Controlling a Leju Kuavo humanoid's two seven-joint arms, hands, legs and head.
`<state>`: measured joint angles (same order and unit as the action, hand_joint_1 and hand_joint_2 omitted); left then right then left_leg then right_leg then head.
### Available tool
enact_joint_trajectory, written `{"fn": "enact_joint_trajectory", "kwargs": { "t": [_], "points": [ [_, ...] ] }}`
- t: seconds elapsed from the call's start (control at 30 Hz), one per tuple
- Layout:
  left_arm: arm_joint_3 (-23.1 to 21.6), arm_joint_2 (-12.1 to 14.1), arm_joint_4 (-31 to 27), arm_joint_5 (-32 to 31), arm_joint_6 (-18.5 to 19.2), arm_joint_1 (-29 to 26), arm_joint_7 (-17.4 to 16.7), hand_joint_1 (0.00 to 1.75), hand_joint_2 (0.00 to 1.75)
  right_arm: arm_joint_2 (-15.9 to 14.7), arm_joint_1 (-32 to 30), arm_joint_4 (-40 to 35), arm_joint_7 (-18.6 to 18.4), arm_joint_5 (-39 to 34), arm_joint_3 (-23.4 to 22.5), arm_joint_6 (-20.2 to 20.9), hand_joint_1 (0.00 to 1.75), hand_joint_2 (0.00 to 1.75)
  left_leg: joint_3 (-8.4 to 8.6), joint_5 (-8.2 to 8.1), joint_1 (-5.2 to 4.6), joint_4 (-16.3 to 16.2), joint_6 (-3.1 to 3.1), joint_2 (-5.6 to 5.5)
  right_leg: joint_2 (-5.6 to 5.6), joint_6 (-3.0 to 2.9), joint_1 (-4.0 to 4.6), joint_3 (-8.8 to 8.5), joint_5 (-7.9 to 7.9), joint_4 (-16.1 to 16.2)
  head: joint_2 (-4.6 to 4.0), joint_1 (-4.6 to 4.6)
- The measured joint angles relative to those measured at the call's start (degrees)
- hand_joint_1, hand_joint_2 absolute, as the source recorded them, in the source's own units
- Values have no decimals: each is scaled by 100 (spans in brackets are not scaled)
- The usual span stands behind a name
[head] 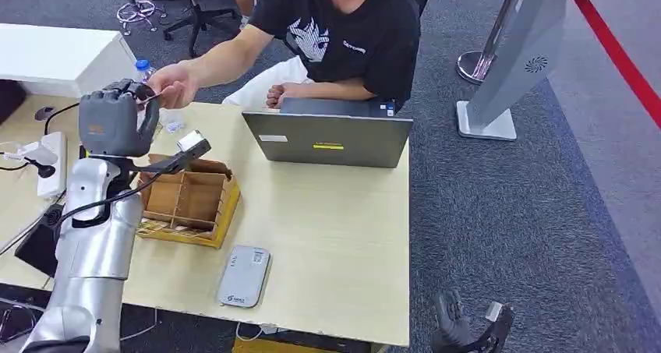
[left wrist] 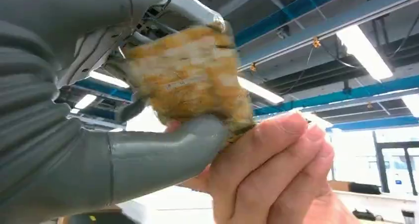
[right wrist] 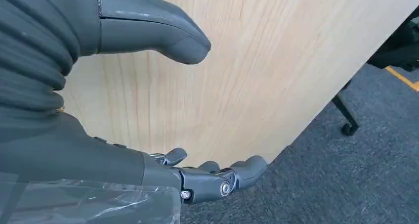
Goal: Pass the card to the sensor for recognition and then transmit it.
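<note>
Head view: the left hand (head: 117, 123) is raised over the far left part of the bench (head: 335, 236), fingers closed toward a seated person's hand (head: 173, 84) that reaches across to meet it. The card itself cannot be made out here, hidden between the two hands. The grey card sensor (head: 244, 276) lies flat near the bench's front edge, well apart from the raised hand. A wooden compartment box (head: 189, 205) sits between the two, and an open laptop (head: 327, 139) stands in front of the person. The right hand (head: 460, 326) hangs low beside the bench's front right corner.

Left wrist view: the left hand (left wrist: 123, 150) pinches a yellowish patterned card (left wrist: 190, 75) between thumb and fingers. The person's fingers (left wrist: 267, 159) touch the card's lower edge alongside the thumb. The card is blurred; its print is illegible.

Right wrist view: the right hand (right wrist: 197, 177) holds nothing, its fingers loosely curled and apart, beside the bench's pale wood edge (right wrist: 222, 85).

Assessment: the step in hand appears to be the handover, with both parties on the card. The next move calls for the left hand to release only once the person's grip is firm.
</note>
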<state>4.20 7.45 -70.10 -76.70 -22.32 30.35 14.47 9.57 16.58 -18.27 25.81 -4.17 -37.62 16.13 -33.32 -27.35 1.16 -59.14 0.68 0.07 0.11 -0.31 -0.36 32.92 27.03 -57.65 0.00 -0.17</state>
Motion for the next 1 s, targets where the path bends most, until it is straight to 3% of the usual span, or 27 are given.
{"fn": "enact_joint_trajectory", "kwargs": {
  "t": [0.47, 0.63, 0.83, 0.93, 1.0],
  "points": [
    [-20, -251, -411, -79, 83, -443, 197, 0, 175, 13, -2, 2, 31, -50, -2, 4, 0, 175, -3, 0, -1, 0, 0, 1, 0, 1, 0, 6, -1, 1, 0, 0],
    [-264, -280, -644, 107, 395, -738, 611, 0, 175, 13, 1, 2, 35, -103, -4, -37, 0, 175, -4, -1, -1, 0, 0, 2, 0, 1, -1, 5, -1, 1, 0, -2],
    [-1066, 8, -981, 464, 602, -1679, 931, 0, 175, 0, -17, 4, 70, -190, -9, -35, 0, 175, -13, -5, -1, 2, 1, 9, 9, 1, -1, 13, 0, 2, 0, 2],
    [-1320, 423, -1215, 1126, 1123, -2195, 1180, 0, 175, -15, -41, 4, 3, -217, -11, 37, 0, 175, -15, -8, -1, 4, 0, 21, 17, 0, -1, 20, 1, 2, 0, 0],
    [-1373, 720, -1316, 1408, 1235, -2560, 1285, 0, 175, -17, -60, 4, -2, -205, -11, 46, 0, 175, -14, -8, 0, 4, 0, 26, 24, -1, 0, 28, 1, 1, 0, -2]
  ]
}}
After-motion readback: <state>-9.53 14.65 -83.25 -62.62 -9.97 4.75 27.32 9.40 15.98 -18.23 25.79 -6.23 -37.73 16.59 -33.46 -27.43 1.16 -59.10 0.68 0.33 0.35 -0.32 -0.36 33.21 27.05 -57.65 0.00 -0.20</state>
